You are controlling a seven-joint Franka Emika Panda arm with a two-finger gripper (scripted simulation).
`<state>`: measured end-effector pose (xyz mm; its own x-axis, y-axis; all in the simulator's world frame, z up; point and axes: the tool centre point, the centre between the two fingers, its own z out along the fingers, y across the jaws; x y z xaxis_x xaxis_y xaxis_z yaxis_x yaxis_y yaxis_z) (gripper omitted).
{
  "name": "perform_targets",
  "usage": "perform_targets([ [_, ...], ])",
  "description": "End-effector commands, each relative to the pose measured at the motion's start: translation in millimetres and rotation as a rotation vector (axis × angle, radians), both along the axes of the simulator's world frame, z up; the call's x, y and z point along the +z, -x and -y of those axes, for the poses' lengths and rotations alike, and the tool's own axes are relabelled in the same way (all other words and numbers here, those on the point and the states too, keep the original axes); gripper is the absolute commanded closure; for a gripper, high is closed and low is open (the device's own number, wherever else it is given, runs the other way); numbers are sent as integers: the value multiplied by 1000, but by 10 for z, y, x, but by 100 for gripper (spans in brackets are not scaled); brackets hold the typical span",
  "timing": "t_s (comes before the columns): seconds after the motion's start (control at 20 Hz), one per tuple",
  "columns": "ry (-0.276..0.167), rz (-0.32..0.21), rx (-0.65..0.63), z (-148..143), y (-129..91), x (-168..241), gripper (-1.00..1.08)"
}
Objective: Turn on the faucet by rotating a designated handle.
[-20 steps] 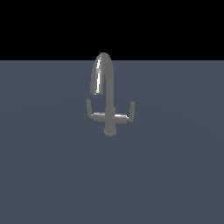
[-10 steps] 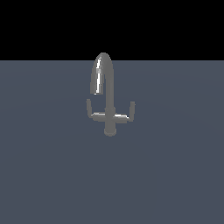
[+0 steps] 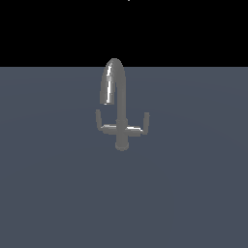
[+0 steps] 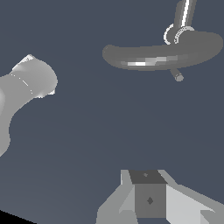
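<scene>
Gripper (image 4: 151,205): its fingers visible in wrist view, opening not discernible, nothing held; faucet (image 3: 117,109): upright mid-tabletop (image 3: 193,193), apart from gripper; handle (image 3: 102,125): exterior view's left; background black.

Bare simulated scene: faucet (image 3: 117,109), grey floor (image 3: 193,193)

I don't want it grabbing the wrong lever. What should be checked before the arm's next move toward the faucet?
1. Target picked: handle, the duller lever on the exterior view's left of the faucet: ok.
2. Faucet standing upright: ok.
3. Is the gripper at the handle: not ok; in the wrist view it is well apart from the faucet.
4. Jaws open enough: cannot tell.
5. Streaked twin lever free of contact: ok.
</scene>
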<state>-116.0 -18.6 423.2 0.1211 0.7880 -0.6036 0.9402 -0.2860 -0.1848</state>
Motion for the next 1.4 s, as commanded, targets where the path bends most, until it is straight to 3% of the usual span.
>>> perform_targets([
  [0.0,8,-59,67,-14,-84,-60,108],
  [1.35,36,-737,689,-300,-924,-897,108],
])
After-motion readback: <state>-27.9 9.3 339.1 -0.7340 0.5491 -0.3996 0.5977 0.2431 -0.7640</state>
